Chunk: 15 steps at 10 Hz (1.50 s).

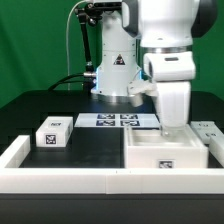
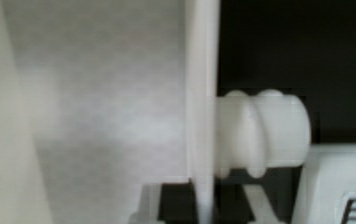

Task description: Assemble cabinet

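Note:
The cabinet [image 1: 165, 152] is a large white open box with a small tag on its front, at the exterior view's right. My gripper [image 1: 172, 127] reaches down onto its far wall. In the wrist view a broad white cabinet panel [image 2: 86, 110] fills one side, and its thin edge runs between my two dark fingers [image 2: 178, 203]. The gripper [image 2: 210, 202] looks shut on that wall. A white ribbed knob-like part [image 2: 264, 138] sits just beside the wall. A small tagged white block [image 1: 52, 133] lies apart at the exterior view's left.
The marker board [image 1: 118, 121] lies flat behind the cabinet, in front of the arm's base [image 1: 115, 85]. A long low white rail [image 1: 60, 178] borders the front and left. Another white tagged part [image 1: 208, 133] sits at the far right.

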Available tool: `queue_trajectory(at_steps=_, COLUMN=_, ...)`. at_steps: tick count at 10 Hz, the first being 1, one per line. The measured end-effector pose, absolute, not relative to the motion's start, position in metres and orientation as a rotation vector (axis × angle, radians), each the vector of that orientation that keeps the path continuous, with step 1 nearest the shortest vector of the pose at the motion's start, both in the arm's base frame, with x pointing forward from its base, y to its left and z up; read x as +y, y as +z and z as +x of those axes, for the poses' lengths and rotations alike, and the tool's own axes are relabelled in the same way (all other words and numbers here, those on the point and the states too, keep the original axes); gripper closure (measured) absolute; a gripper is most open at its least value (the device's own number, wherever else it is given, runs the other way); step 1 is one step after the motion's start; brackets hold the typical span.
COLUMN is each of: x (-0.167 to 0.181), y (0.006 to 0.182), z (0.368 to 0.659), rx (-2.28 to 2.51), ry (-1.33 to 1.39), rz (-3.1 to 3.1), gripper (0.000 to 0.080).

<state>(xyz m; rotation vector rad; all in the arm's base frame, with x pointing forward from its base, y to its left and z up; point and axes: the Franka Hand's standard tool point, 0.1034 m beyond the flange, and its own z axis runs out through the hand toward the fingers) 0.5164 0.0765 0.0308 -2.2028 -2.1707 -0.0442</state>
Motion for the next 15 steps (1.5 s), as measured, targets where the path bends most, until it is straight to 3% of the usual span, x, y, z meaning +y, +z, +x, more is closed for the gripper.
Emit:
queue_trajectory(at_steps=4, x=0.076, y=0.031, z=0.516, rx=-2.168, ry=-0.045, rz=-2.203, gripper=0.0765)
queue_trajectory(at_steps=6, x=0.107, y=0.033, z=0.518, rx=-2.168, ry=-0.008, rz=-2.156, gripper=0.0765)
queue_trajectory(at_steps=10, x=0.107, y=0.033, z=0.518, rx=-2.152, ry=0.038, rz=-2.182, gripper=0.0765)
queue_trajectory(at_steps=11, x=0.107, y=0.033, z=0.518, rx=-2.152, ry=0.039, rz=-2.182, gripper=0.069)
queue_trajectory(at_steps=12, x=0.106, y=0.033, z=0.518, rx=-2.152, ry=0.039, rz=-2.183, gripper=0.0488)
queue_trajectory(at_steps=14, x=0.106, y=0.033, z=0.518, rx=-2.15, ry=0.039, rz=-2.184, gripper=0.0169)
queue_trajectory(at_steps=15, x=0.106, y=0.033, z=0.518, rx=-2.15, ry=0.039, rz=-2.184, gripper=0.0051)
